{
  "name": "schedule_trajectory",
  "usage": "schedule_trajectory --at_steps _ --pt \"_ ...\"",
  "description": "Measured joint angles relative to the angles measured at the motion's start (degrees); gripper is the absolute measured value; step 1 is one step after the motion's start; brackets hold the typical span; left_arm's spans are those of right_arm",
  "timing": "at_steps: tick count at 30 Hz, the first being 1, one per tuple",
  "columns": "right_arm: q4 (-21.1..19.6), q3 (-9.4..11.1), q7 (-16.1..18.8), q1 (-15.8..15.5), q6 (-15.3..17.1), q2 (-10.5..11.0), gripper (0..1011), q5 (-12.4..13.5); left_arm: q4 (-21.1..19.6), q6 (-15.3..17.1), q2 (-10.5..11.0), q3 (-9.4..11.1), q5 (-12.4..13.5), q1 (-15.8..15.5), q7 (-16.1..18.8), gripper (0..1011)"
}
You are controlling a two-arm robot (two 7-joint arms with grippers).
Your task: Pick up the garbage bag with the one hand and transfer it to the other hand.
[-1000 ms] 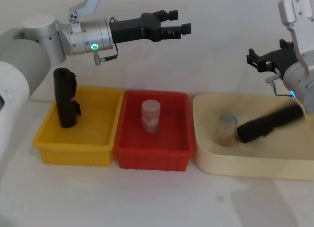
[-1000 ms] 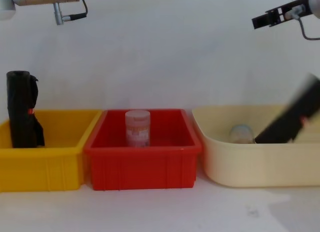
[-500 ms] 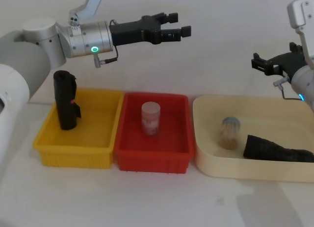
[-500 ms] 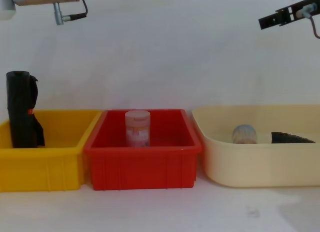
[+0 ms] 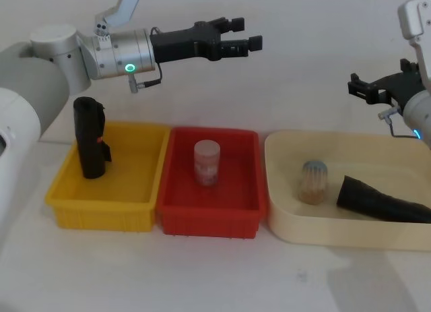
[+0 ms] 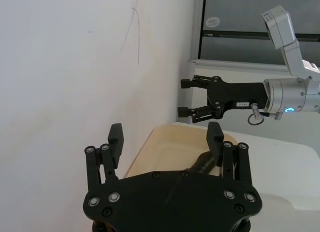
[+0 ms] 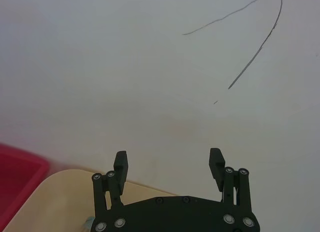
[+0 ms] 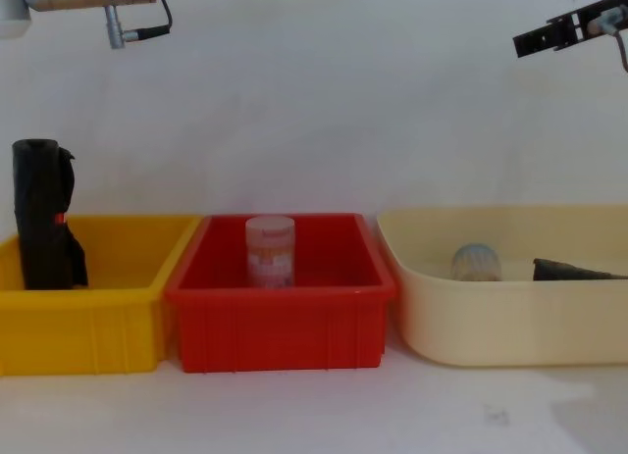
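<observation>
head view: two black rolls. one stands in the yellow bin (image 5: 135,165), showing a red label; the garbage bag (image 5: 381,200) lies in the cream tub (image 5: 283,191) beside a jar (image 5: 313,182). a second jar stands in the red bin (image 5: 236,191). my left hand (image 5: 242,41) and right hand (image 5: 357,88) hang above, fingers spread, empty. chest view: the garbage bag (image 8: 574,271) barely clears the tub wall.

Glossy black plastic garbage bag (image 5: 380,201) lies in a smooth, matt cream tray (image 5: 340,231); neighbouring bins (image 5: 209,214) look like shiny plastic.
</observation>
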Motion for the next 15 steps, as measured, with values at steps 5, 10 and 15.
schedule_trajectory --at_steps 5,10,15 --pt "0.0 0.0 0.0 0.0 0.0 0.0 1001 0.0 0.0 0.0 0.0 0.0 0.0 0.0 0.0 1002" --pt "-0.1 0.0 0.1 0.0 0.1 0.1 1001 0.0 0.0 0.0 0.0 0.0 0.0 0.0 0.0 1002" --pt "-0.1 0.1 0.1 -0.1 0.1 0.1 1000 0.0 0.0 0.0 0.0 0.0 0.0 0.0 0.0 1002"
